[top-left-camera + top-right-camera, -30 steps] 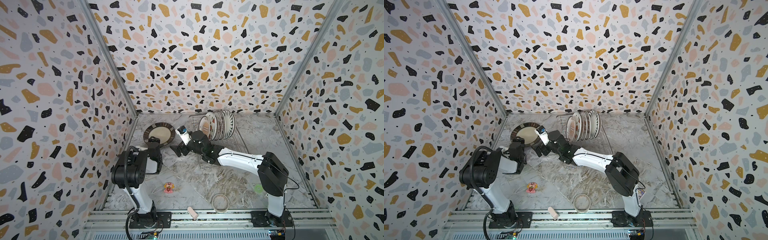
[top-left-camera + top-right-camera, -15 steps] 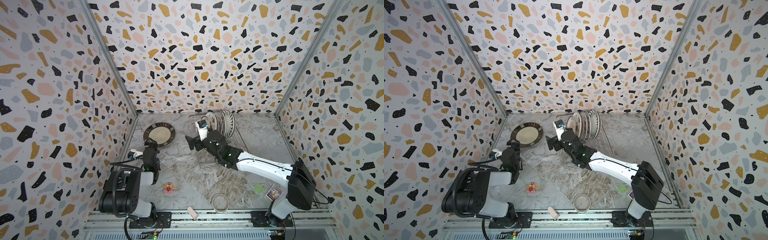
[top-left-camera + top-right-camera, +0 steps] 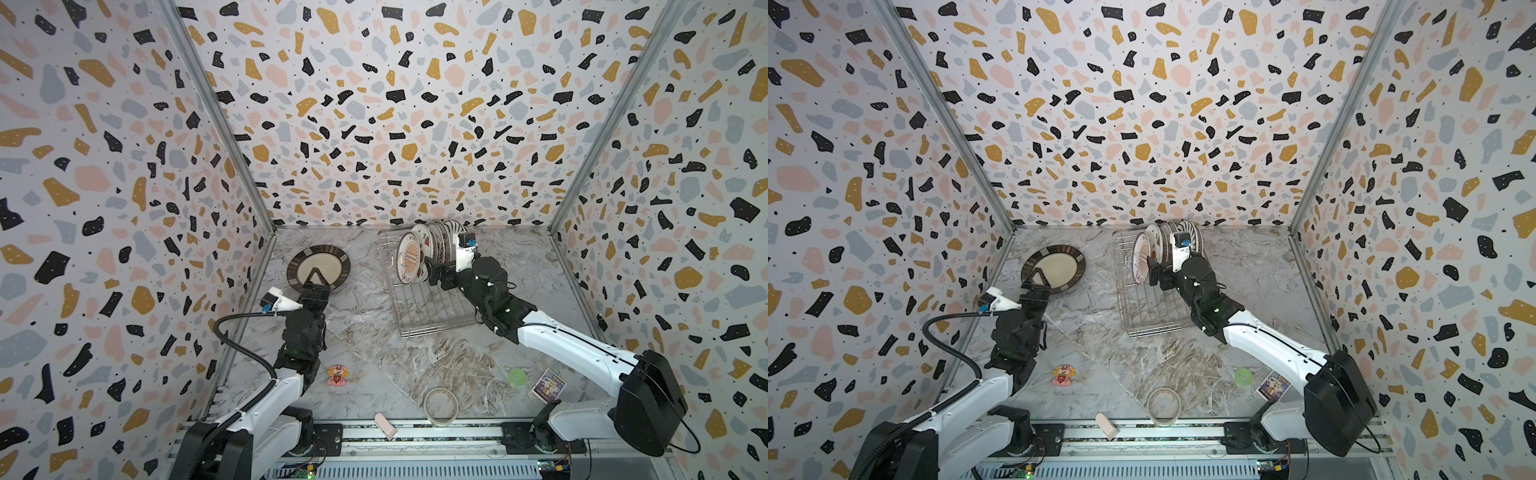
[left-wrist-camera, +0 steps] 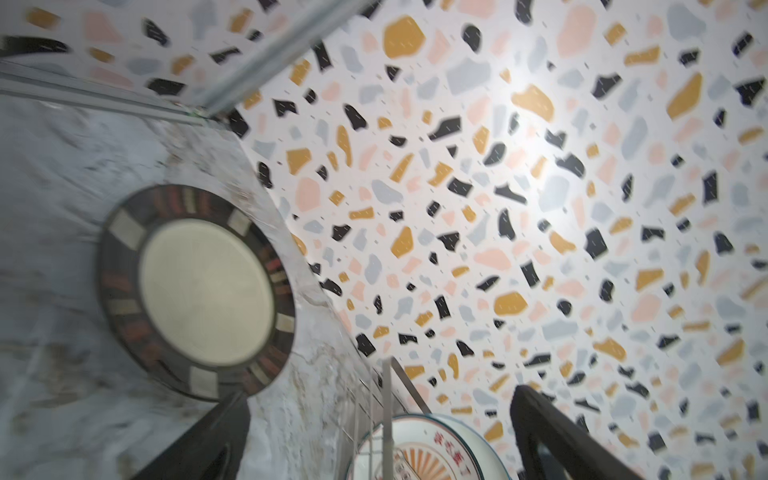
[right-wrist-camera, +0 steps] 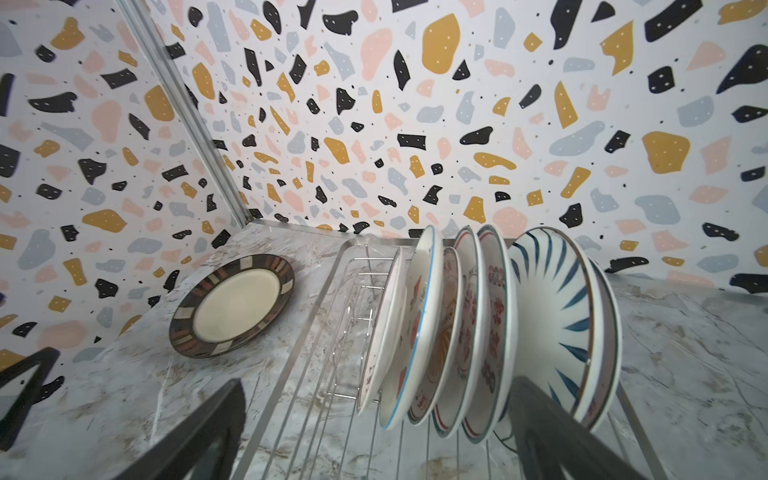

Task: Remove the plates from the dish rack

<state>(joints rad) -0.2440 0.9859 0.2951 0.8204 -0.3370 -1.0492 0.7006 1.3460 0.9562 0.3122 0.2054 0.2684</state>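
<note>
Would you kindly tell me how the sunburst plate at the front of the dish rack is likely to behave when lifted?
The sunburst plate looks like glazed ceramic, so it is probably rigid, slippery and breakable. It stands on edge, leaning among the wires of the dish rack, so it may tip or roll once freed.

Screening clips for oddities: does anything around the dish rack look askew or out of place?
Nothing looks spilled or broken. The plates lean at uneven tilts, crowded at the far end of the dish rack.
</note>
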